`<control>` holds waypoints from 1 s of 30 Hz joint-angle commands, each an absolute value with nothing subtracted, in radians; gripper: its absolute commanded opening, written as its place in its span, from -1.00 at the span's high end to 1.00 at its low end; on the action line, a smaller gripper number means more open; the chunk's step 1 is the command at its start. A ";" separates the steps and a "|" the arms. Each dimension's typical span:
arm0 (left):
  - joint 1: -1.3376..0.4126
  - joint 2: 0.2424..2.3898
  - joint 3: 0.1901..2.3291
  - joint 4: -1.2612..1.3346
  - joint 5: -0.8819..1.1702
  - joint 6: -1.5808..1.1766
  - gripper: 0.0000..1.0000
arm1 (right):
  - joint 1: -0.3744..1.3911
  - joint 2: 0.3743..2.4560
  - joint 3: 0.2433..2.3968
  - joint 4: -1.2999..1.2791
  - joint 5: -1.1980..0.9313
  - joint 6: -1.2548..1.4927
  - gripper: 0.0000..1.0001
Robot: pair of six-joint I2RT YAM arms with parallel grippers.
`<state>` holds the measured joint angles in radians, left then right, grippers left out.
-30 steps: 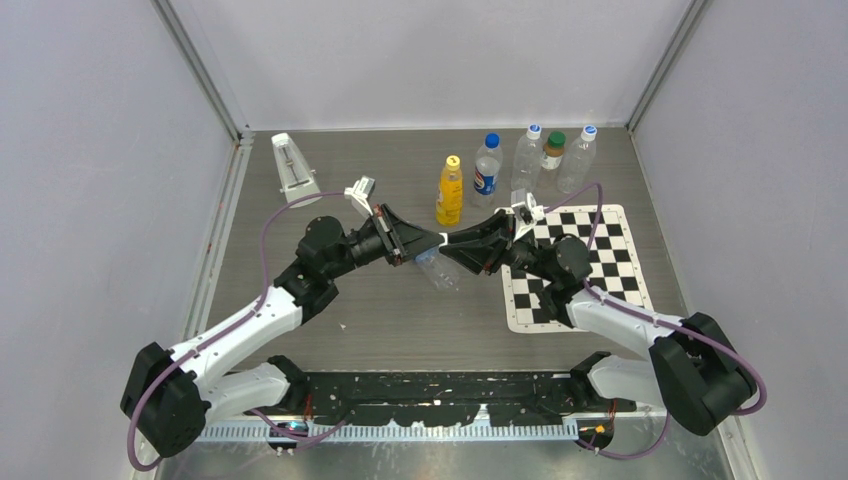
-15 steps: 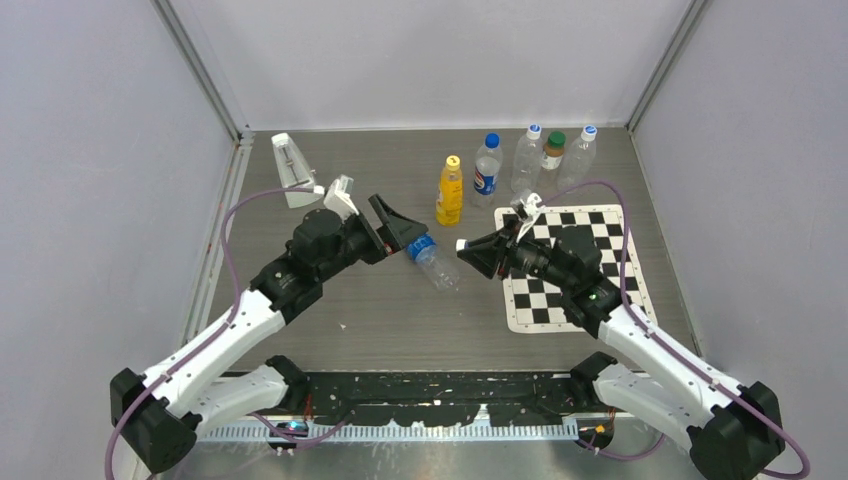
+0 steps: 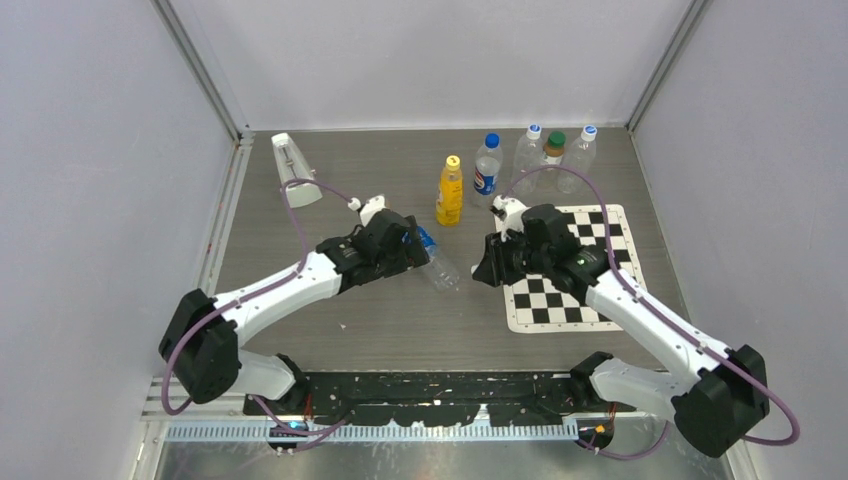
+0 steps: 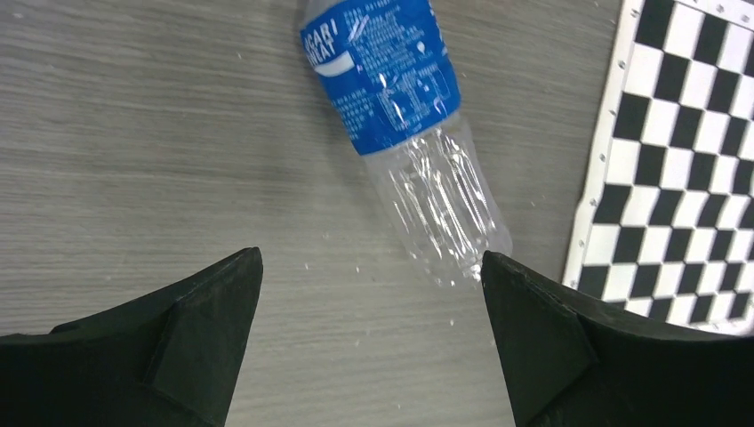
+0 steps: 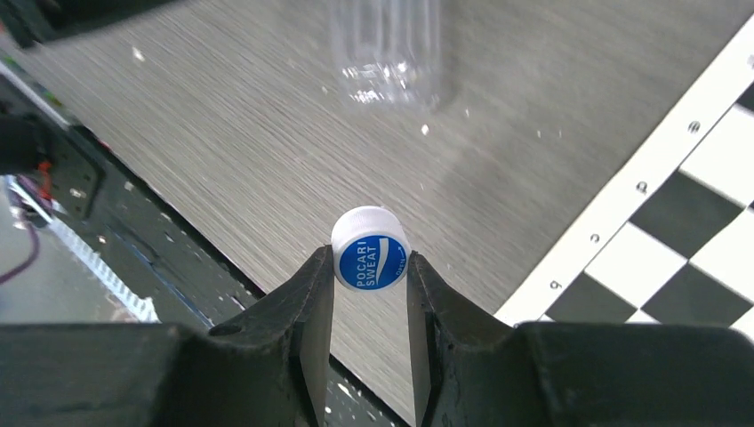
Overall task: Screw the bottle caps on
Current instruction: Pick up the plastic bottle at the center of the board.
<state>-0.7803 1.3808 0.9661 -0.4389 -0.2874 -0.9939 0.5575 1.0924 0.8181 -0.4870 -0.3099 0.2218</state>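
Note:
A clear bottle with a blue label [image 4: 382, 71] lies on its side on the table, its neck out of frame. My left gripper [image 4: 370, 258] hangs open just above and short of its clear base [image 4: 440, 205], touching nothing. From above, the left gripper [image 3: 412, 246] covers the bottle's neck end, and the body [image 3: 441, 270] pokes out toward the right. My right gripper [image 5: 371, 260] is shut on a white bottle cap with a blue printed top [image 5: 371, 252], held above the table. In the top view the right gripper [image 3: 487, 268] points down beside the bottle's base and hides most of the cap.
Several capped bottles stand in a row at the back: a yellow one [image 3: 450, 192], a blue-capped one [image 3: 487, 168], and clear ones [image 3: 527, 155] beside a green-capped one [image 3: 553, 152]. A checkerboard sheet [image 3: 590, 285] lies at the right. A white object [image 3: 293, 170] sits back left.
My left gripper opened and let the cap go; the bottle still lies on the table. The right gripper pulled away to the right with the cap. Both wrists tipped downward.

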 commanded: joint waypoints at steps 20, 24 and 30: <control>-0.807 1.799 1.196 -0.379 -0.496 -1.211 -0.92 | 0.760 1.445 0.877 -0.519 0.077 0.214 0.92; -0.808 1.822 1.189 -0.387 -0.486 -1.235 -0.69 | 0.763 1.457 0.883 -0.521 0.085 0.218 0.89; -0.807 1.770 1.127 -0.401 -0.530 -1.220 -0.17 | 0.768 1.487 0.899 -0.526 0.081 0.235 0.85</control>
